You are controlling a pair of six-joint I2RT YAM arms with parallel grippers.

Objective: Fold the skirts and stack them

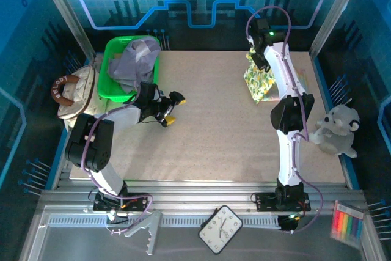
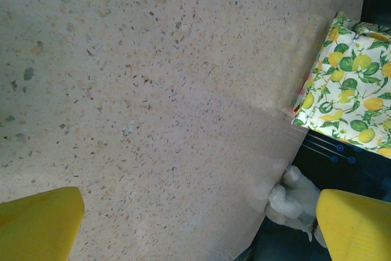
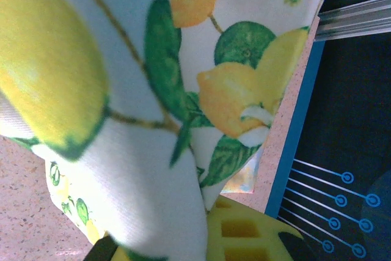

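Hanging from the right hand (image 1: 255,60), the print skirt (image 1: 259,81) is held up near the far right corner of the desk (image 1: 232,145), with its lower part bunched down toward the surface. The hand's jaws are clamped tight on the cloth's upper edge. In the right wrist view the skirt (image 3: 153,90) drapes over one yellow finger (image 3: 244,236), and the desk's blue-rimmed right edge runs just beside the cloth. The left hand (image 1: 170,109) hovers over the left-centre of the desk, jaws spread fully wide with nothing between them. Its wrist view shows both yellow fingers (image 2: 40,221) above bare speckled desk (image 2: 153,90), with the print skirt (image 2: 351,84) at the far edge and the plush toy (image 2: 293,203) past the side edge. The grey skirt (image 1: 138,59) lies crumpled in a green bin (image 1: 106,84) at the far left corner, heaped above the rim. A handbag (image 1: 70,90) sits just beside the bin at the left edge. Seen from above, the plush toy (image 1: 336,129) sits at the right edge near the right arm. Between the two arms, the middle and near parts of the desk lie bare and open.
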